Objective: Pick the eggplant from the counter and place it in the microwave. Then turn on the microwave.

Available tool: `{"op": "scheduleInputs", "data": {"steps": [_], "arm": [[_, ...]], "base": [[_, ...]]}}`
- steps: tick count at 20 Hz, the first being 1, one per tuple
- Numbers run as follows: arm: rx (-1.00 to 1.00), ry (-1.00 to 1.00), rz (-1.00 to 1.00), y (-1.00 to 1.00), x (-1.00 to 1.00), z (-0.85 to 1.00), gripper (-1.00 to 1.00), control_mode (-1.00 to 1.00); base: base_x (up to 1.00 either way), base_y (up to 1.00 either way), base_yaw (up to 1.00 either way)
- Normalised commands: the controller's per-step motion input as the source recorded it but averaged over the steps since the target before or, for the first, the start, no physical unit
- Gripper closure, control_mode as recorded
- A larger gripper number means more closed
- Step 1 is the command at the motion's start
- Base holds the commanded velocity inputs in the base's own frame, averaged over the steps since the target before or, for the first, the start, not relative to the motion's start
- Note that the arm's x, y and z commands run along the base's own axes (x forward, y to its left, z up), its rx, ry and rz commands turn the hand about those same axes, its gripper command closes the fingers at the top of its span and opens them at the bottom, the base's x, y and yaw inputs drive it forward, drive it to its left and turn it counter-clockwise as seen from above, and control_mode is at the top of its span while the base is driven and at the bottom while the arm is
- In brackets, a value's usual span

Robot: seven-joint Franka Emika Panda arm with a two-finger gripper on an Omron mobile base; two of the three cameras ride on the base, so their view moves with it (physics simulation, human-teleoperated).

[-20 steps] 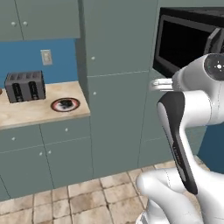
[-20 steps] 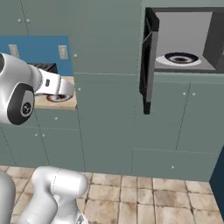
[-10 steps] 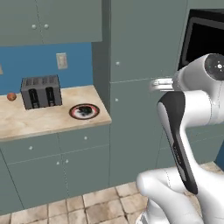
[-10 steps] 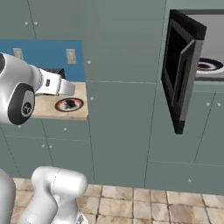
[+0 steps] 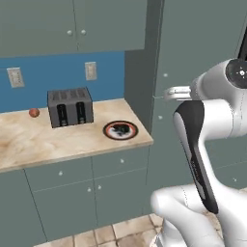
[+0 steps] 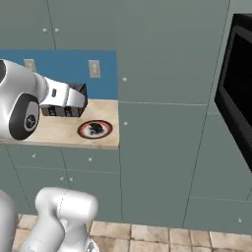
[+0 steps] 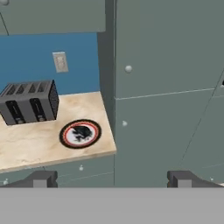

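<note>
Sitting on a red-rimmed plate near the right end of the worktop: the eggplant, a small dark lump. Standing behind the plate and to its left, against the blue wall: a grey toaster. Lying left of the toaster in the left base view, well apart from the plate: a small reddish ball, cut out of the hand view. Showing along the right edge of the right base view: the microwave, its dark door swung open, well apart from the worktop across a tall cabinet front. Hanging in the air ahead of the cabinets, off the worktop: the gripper, fingertips standing wide apart with nothing between them, seen from the hand camera looking at plate and eggplant.
</note>
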Motion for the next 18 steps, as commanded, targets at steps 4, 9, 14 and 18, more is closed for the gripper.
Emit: {"op": "scheduleInputs", "data": {"steps": [4, 9, 14, 18], "arm": [[0.0, 0.0, 0.0, 0.0, 0.0, 0.0, -1.0, 1.0], [0.0, 0.0, 0.0, 0.0, 0.0, 0.0, -1.0, 1.0], [0.0, 0.0, 0.0, 0.0, 0.0, 0.0, -1.0, 1.0], [0.0, 0.0, 0.0, 0.0, 0.0, 0.0, -1.0, 1.0]], "base": [[0.45, 0.58, 0.0], [0.42, 0.43, 0.0], [0.36, 0.33, 0.0], [0.35, 0.35, 0.0]]}}
